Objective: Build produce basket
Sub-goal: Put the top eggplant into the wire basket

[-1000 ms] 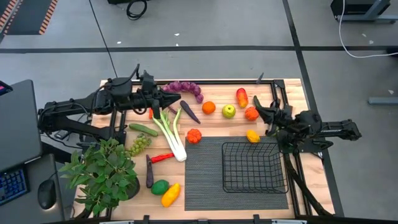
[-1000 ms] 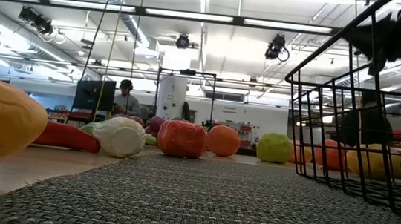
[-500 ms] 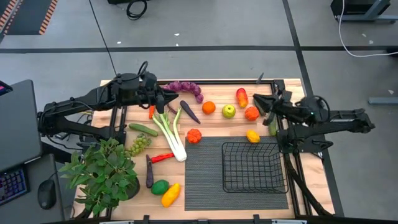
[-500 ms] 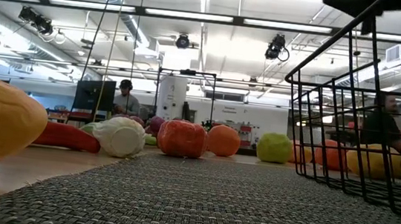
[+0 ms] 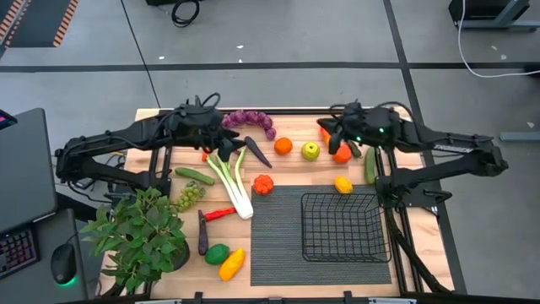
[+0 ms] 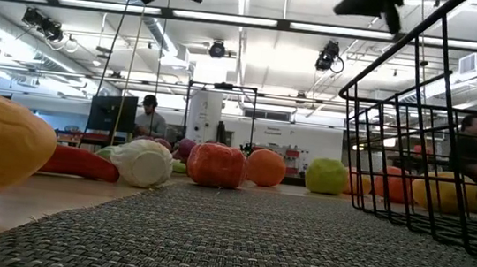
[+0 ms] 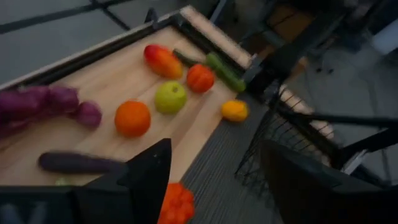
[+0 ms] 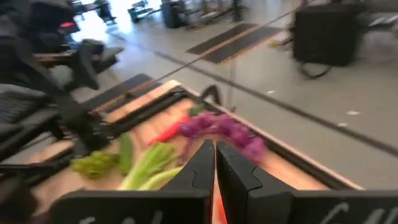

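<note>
The black wire basket (image 5: 346,226) stands on the dark ribbed mat (image 5: 278,245), with nothing in it. Produce lies loose on the wooden table: purple grapes (image 5: 251,120), a leek (image 5: 229,179), an orange (image 5: 283,145), a green apple (image 5: 310,151), a cucumber (image 5: 369,166) and others. My left gripper (image 7: 214,186) hangs open above the leek's leafy end (image 5: 226,135), holding nothing. My right gripper (image 8: 214,168) is shut and empty, raised over the red-yellow fruit (image 5: 328,132) at the far right.
A leafy potted plant (image 5: 139,236) stands at the table's near left corner. More produce lies left of the mat: a lime (image 5: 218,253), a yellow pepper (image 5: 231,264), a red chili (image 5: 221,214). A yellow fruit (image 5: 342,185) lies by the basket's far side.
My right gripper has risen from beside the basket's far right corner and swung toward the table's far edge and left, over the fruit there. My left gripper has come down a little. No produce has moved.
</note>
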Action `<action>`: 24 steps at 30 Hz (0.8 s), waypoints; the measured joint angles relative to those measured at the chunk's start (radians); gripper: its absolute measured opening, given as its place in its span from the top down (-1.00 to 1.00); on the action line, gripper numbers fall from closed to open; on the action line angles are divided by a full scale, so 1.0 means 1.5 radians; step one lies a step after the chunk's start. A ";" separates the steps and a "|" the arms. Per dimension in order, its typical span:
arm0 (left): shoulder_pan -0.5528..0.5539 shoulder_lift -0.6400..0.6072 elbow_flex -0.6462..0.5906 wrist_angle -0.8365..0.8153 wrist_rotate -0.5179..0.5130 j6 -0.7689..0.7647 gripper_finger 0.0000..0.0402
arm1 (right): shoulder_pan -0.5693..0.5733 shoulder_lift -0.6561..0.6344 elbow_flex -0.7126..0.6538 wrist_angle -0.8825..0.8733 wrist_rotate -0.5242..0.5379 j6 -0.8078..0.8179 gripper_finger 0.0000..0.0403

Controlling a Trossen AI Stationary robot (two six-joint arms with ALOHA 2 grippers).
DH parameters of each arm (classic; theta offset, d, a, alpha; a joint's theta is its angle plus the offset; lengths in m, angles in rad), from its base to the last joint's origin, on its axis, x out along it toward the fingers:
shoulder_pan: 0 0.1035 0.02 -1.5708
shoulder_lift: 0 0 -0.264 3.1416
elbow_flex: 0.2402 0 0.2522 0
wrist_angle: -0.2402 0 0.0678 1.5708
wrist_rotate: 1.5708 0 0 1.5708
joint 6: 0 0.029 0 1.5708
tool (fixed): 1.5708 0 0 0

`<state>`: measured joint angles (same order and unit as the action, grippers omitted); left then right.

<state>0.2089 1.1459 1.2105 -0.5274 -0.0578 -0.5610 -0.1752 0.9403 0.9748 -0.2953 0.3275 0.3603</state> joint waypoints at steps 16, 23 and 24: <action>-0.016 0.000 0.001 0.017 0.009 -0.048 -0.23 | -0.052 0.149 0.102 0.108 -0.089 0.054 0.89; -0.015 -0.001 0.001 0.082 0.009 -0.075 -0.23 | -0.051 0.147 0.102 0.112 -0.133 0.124 0.89; -0.015 -0.001 0.001 0.096 0.009 -0.079 -0.23 | -0.051 0.147 0.102 0.113 -0.133 0.125 0.89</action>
<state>0.1860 1.1450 1.2118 -0.3831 -0.0436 -0.6800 -0.2512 1.1608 1.1275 -0.1258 0.1274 0.5472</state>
